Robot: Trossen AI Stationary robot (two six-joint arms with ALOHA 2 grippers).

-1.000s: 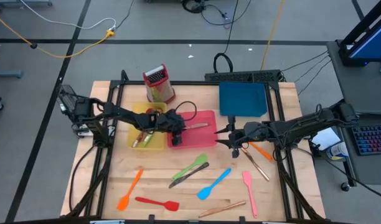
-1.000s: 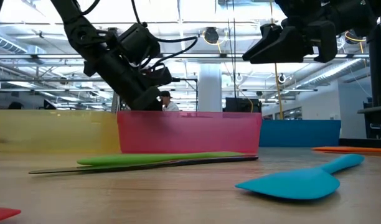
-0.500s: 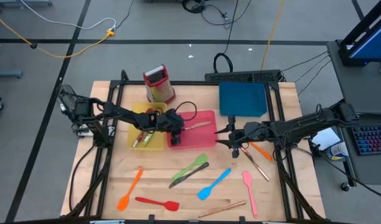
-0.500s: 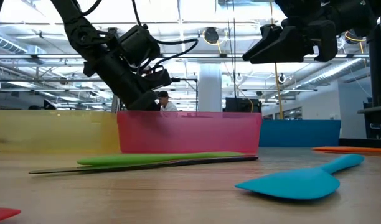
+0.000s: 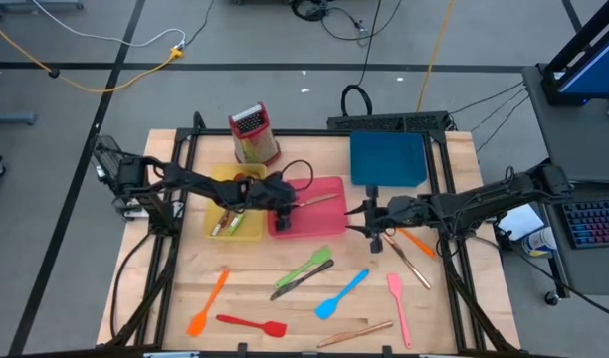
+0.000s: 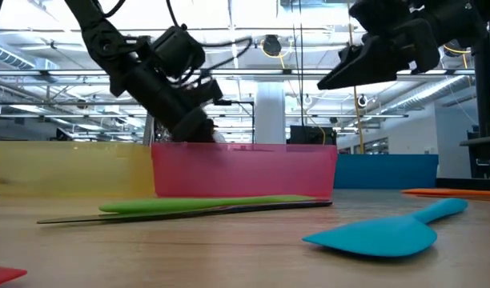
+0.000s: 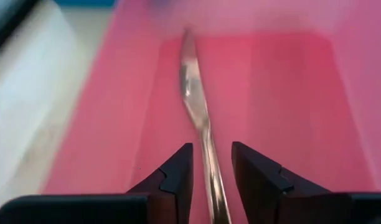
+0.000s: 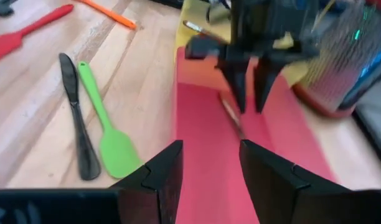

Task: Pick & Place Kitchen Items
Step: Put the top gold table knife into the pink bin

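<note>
Wooden surface (image 5: 255,298) carries a pink tray (image 5: 324,221) where a knife (image 7: 200,118) lies between the spread left pincer (image 7: 210,171), seemingly just dropped there, while the spread right pincer (image 5: 369,221) waits beside.

Three trays (image 5: 388,159), one grater (image 5: 252,134), about twelve utensils (image 5: 304,266), two grippers (image 5: 372,221)

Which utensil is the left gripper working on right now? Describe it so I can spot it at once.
Find the pink tray in the middle of the table, between the yellow tray and the blue tray. The left gripper is over it, fingers either side of a slim silver knife. It is the only utensil visible in that tray.
</note>
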